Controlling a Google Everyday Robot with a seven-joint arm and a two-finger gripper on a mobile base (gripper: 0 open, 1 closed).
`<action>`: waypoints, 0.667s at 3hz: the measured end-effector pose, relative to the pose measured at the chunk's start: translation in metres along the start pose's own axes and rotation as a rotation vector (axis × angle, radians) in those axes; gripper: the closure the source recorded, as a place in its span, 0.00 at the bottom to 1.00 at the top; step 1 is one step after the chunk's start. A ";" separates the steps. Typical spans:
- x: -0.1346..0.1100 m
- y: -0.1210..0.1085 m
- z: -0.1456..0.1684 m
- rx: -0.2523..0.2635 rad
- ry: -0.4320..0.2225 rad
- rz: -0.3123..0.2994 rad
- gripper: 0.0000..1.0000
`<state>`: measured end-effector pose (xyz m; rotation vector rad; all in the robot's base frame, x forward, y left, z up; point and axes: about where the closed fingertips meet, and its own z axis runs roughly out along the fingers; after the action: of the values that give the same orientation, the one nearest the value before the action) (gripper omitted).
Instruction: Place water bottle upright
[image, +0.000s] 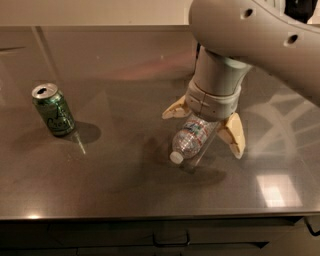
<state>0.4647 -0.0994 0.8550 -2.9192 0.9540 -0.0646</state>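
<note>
The water bottle (191, 140), clear with a white cap, lies on its side on the grey tabletop (115, 75). Its cap points toward the front left, and its base is hidden under my wrist. My gripper (204, 124) hangs right over the bottle's rear half. It is open, with one tan finger (175, 111) to the left of the bottle and the other tan finger (233, 136) to the right. Neither finger visibly presses the bottle.
A green soda can (53, 109) stands upright at the left of the table. The table's front edge (150, 216) runs along the bottom, with dark drawers below. My large arm covers the upper right.
</note>
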 end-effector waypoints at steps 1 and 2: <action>-0.001 -0.001 0.003 -0.007 0.004 -0.011 0.00; -0.001 -0.001 0.006 -0.014 0.008 -0.018 0.17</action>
<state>0.4644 -0.0978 0.8492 -2.9424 0.9338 -0.0703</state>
